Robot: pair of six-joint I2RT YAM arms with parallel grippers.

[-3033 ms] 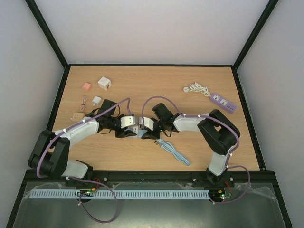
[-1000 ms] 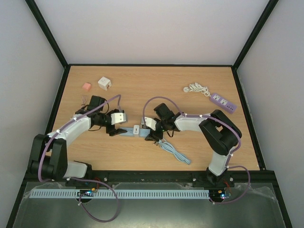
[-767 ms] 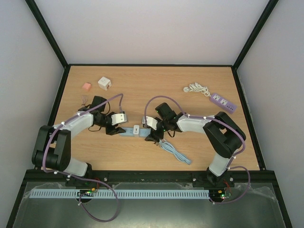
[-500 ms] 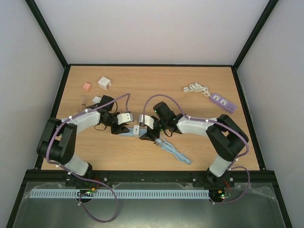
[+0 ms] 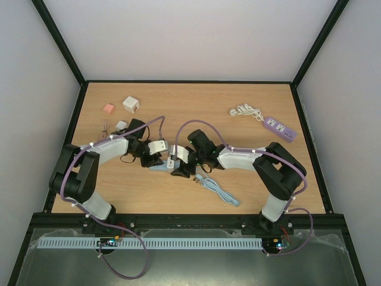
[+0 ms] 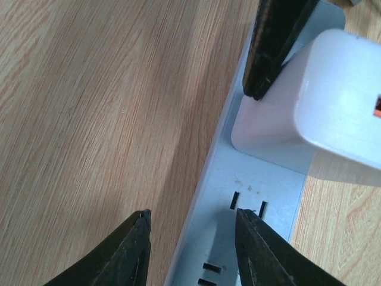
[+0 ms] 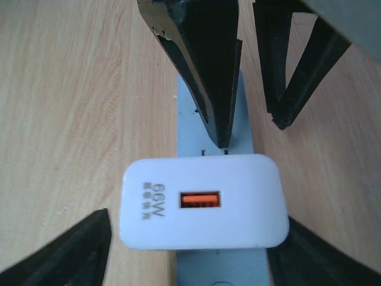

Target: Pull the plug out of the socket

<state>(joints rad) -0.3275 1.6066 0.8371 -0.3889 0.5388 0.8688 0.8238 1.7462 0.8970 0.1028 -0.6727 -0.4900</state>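
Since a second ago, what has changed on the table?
The left gripper slid right, back over the power strip. The right gripper moved left to straddle the white charger, jaws open, not gripping. The charger is still plugged in; the purple strip and cube stayed put.

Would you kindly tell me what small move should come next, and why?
Probably close the right gripper on the white plug: its open jaws flank the plug's sides with gaps, and the plug sits in the blue socket strip, where the left gripper is open too.
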